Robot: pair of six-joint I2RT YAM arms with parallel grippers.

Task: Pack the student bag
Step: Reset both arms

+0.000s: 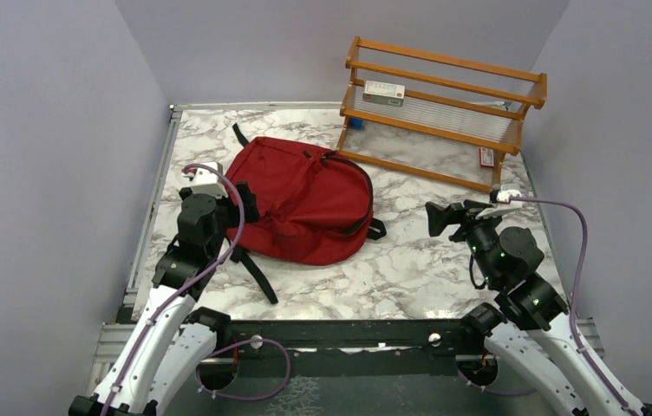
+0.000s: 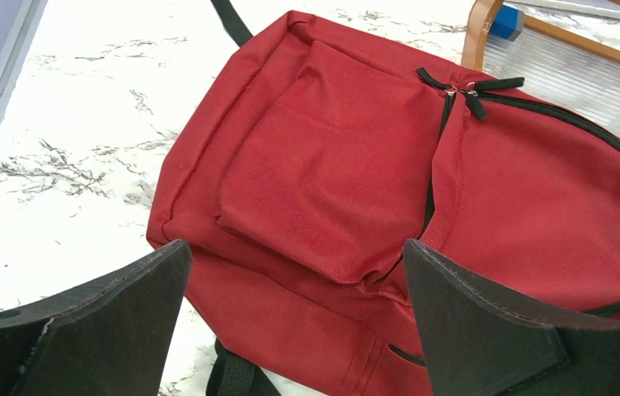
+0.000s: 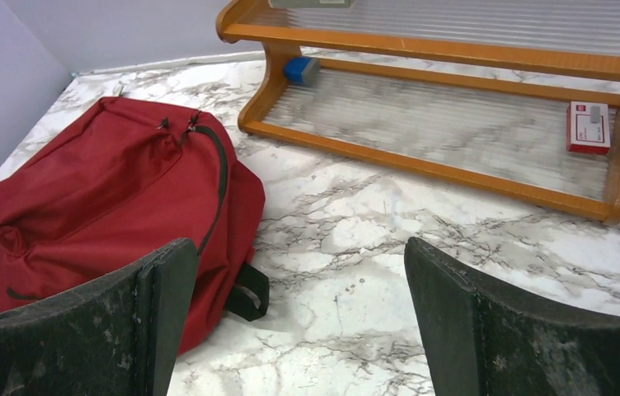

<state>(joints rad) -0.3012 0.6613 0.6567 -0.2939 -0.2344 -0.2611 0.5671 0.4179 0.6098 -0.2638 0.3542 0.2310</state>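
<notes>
Left claw fills the bottom of its wrist view: two black wedge fingers spread wide, gripping nothing. It sits at the left edge of the student bag, a big dark-red fabric backpack with black zips and straps. The bag's bottom corner and front pocket show between the fingers. Contact can't be judged.

Right claw is well apart from the bag, off its right side and facing the rack. Its fingers are also wide apart and empty, over bare white-grey marbled bench.

The bag lies flat on the bench, front side up. Two black zipper pulls sit together at the top of the main zip and the zip line looks shut, so the inside is hidden. One black strap pokes out past the bag's far-left corner. Another black strap trails from its near-left side toward the arm bases.

Just beyond the bag's far-right corner stands an orange wooden rack with ribbed clear plastic shelves. The rack's nearest leg is right beside the bag's top end.
- Upper shelf: a flat white-grey box, at the end closer to the bag.
- Lower shelf, end nearest the bag: a small blue block.
- Lower shelf, end farthest from the bag: a small red-and-white box.
</notes>
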